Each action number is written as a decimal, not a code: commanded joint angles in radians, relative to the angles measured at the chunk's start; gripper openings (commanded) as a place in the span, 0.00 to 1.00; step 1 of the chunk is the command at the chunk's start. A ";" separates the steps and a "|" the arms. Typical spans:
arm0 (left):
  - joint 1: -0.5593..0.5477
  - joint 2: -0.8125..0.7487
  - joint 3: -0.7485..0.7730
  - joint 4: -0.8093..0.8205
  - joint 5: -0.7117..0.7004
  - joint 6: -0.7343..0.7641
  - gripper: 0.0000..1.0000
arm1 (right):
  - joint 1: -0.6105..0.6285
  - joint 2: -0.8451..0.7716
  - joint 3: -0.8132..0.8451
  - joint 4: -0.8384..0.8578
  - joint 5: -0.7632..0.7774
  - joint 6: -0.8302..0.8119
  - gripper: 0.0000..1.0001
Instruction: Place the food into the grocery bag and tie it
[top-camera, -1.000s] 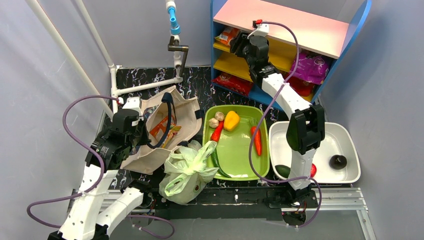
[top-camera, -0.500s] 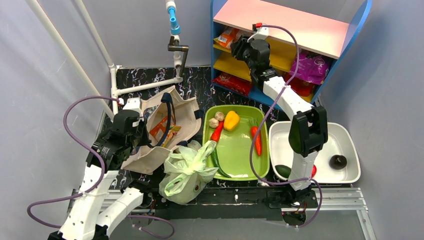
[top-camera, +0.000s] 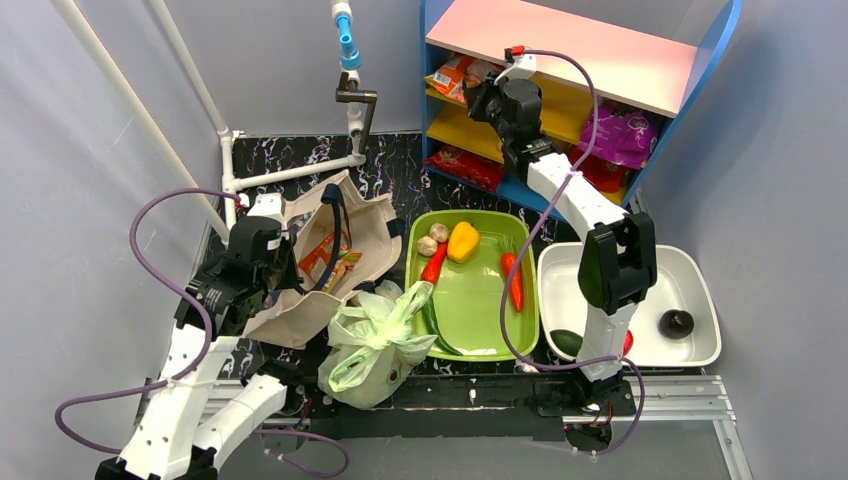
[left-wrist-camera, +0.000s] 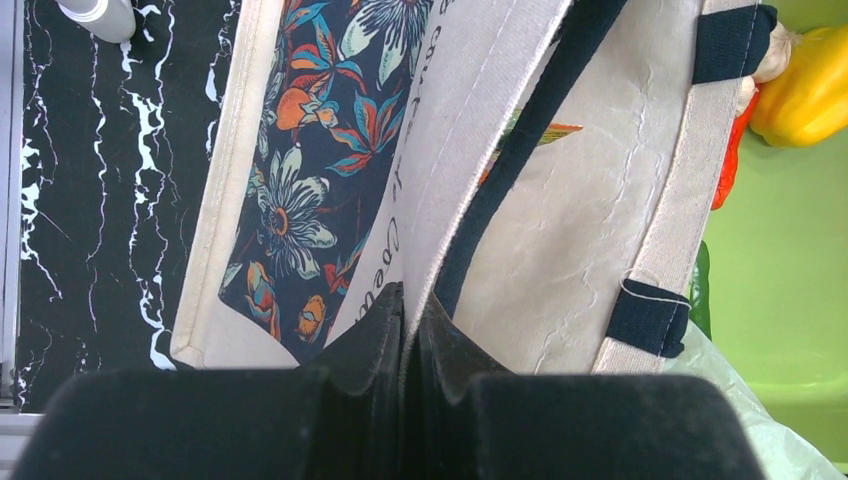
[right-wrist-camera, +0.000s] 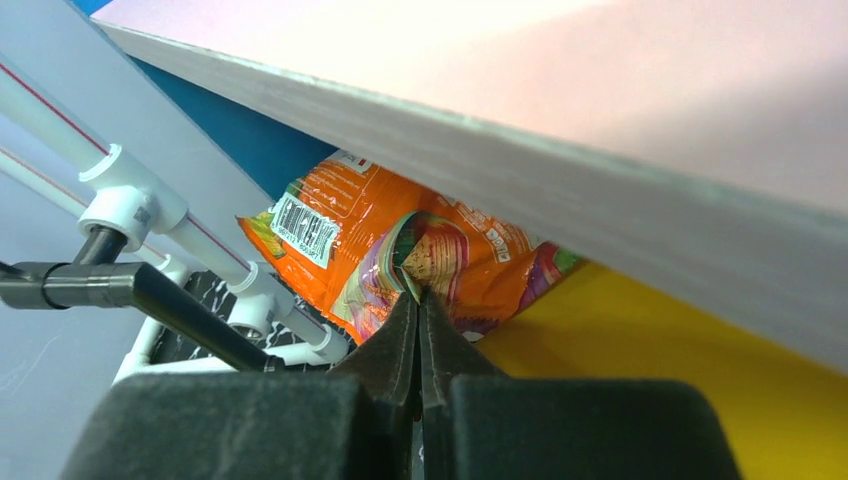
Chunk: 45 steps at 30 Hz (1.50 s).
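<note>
Right claw (right-wrist-camera: 418, 300) together, clamped on the crinkled front edge of the orange snack packet (right-wrist-camera: 470, 250) inside the shelf unit. Pink top board (right-wrist-camera: 600, 130) close over the claw, yellow shelf (right-wrist-camera: 640, 390) just below-right: little room upward, open room to its left toward the white pipes (right-wrist-camera: 135, 205). Left claw (left-wrist-camera: 405, 305) clamped on the rim of the canvas tote (left-wrist-camera: 560, 230), tote mouth open ahead. Grocery bag (top-camera: 375, 340) right of left claw, at the near edge of the desk (top-camera: 400, 155), against the green tray (top-camera: 475, 300).

2 bags (top-camera: 372, 350), 2 trays (top-camera: 475, 300), 2 arms (top-camera: 570, 200), 1 shelf (top-camera: 560, 50).
</note>
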 joint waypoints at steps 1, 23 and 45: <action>-0.002 0.010 0.047 -0.015 -0.046 0.001 0.00 | -0.008 0.000 0.009 -0.079 -0.153 0.076 0.01; 0.001 0.139 0.164 -0.006 -0.036 0.021 0.00 | 0.091 -0.430 -0.230 -0.088 -0.451 0.106 0.01; 0.001 0.193 0.226 0.005 -0.050 -0.032 0.00 | 0.330 -0.452 -0.253 -0.157 -0.593 0.065 0.01</action>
